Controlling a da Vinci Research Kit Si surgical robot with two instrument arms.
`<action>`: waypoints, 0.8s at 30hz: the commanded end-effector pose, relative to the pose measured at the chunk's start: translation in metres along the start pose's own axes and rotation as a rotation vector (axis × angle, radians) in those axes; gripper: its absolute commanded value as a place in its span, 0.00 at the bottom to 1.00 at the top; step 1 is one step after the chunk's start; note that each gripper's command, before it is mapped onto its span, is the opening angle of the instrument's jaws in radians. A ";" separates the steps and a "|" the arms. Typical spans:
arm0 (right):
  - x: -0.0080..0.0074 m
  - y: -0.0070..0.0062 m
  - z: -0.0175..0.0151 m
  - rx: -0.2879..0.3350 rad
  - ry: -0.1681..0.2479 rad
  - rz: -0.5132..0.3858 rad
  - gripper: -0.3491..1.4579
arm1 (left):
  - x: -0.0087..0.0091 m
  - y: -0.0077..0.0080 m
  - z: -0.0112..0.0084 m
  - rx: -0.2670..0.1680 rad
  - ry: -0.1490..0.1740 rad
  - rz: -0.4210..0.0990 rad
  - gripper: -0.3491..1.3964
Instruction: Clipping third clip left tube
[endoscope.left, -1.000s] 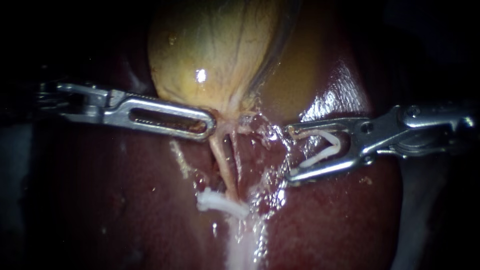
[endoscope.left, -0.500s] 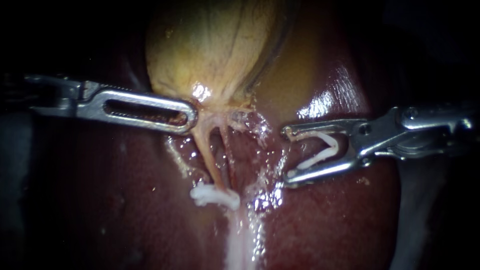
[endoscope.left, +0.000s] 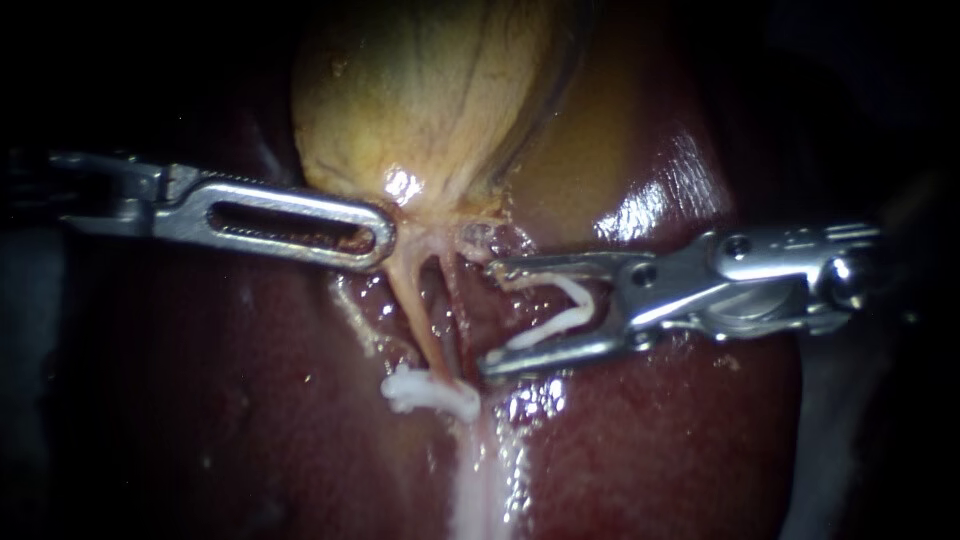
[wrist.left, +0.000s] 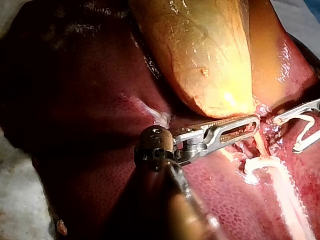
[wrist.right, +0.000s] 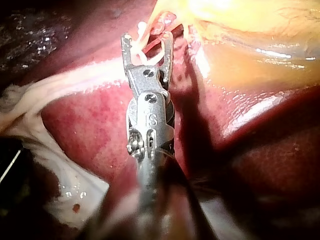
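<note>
The right instrument grips an open clip between spread jaws; its wrist view shows both legs seated. Just ahead of the tips, outside them, runs the left tube, a fastened clip across it. Beyond, the left instrument clamps the gallbladder neck; only its wrist view shows both jaws meeting.

Endoscope view: light pools on the gallbladder, black all round it, hot glare on the wet liver right of it, clip bright. Left wrist view is bright, gallbladder tip shining, liver under the left instrument shadowed. Right wrist view: gallbladder blown out, right instrument throwing a dark shadow on the liver beside it.
</note>
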 end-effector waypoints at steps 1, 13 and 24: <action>-0.0001 0.0000 0.0003 -0.001 0.001 0.000 0.47 | 0.0000 0.0000 0.0000 0.000 0.000 0.000 0.00; -0.0008 0.0001 0.0033 0.002 0.004 0.012 0.47 | -0.0001 0.0003 0.0001 0.001 0.001 0.000 0.00; -0.0022 0.0012 0.0069 0.018 0.010 0.067 0.47 | -0.0001 0.0006 0.0004 0.003 0.003 -0.001 0.00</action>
